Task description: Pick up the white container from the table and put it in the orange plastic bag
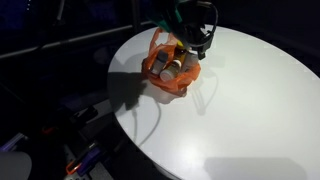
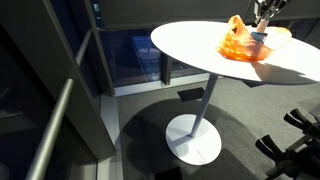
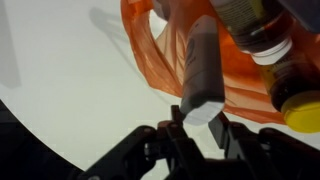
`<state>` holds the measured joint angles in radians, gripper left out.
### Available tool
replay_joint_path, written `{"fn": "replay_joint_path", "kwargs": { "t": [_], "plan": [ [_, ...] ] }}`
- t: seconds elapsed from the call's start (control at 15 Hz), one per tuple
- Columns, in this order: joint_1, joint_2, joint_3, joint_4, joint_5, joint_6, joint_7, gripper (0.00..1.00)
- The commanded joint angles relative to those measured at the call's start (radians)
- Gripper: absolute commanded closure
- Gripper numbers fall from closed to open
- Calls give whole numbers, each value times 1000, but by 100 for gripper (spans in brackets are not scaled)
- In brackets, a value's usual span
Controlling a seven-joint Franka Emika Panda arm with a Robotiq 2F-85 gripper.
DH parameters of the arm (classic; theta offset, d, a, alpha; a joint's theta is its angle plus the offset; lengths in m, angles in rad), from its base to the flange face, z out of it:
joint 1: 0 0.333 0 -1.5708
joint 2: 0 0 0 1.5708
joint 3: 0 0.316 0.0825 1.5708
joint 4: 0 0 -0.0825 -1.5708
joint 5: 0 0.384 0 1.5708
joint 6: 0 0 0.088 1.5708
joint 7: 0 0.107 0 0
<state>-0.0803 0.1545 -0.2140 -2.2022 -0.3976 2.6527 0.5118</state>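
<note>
The orange plastic bag (image 1: pixel 160 76) lies open on the round white table (image 1: pixel 250 110), and it shows in both exterior views (image 2: pixel 240 46). In the wrist view the white container (image 3: pixel 200 70), a long pale cylinder, points away from me into the bag's mouth (image 3: pixel 160 50). My gripper (image 3: pixel 200 126) has a finger on each side of the container's near end and holds it just over the bag. In an exterior view the gripper (image 1: pixel 193 48) hangs directly above the bag.
Inside the bag lie a brown bottle with a white cap (image 3: pixel 255 30) and a bottle with a yellow cap (image 3: pixel 300 105). The table edge curves close to the bag (image 3: pixel 60 130). The table stands on a single pedestal (image 2: pixel 200 110) beside a railing.
</note>
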Motion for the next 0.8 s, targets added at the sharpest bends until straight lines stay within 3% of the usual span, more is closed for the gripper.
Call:
{"fn": "replay_joint_path", "kwargs": {
  "t": [0.0, 0.07, 0.13, 0.47, 0.73],
  "plan": [
    [12, -37, -19, -39, -35, 32, 37, 88],
    [11, -41, -19, -44, -30, 34, 34, 58],
    [10, -45, -19, -49, -26, 35, 30, 41],
    [-7, -91, 2, -53, 46, -11, -46, 2],
    [-20, -119, 15, -6, 129, -144, -138, 0]
  ]
}}
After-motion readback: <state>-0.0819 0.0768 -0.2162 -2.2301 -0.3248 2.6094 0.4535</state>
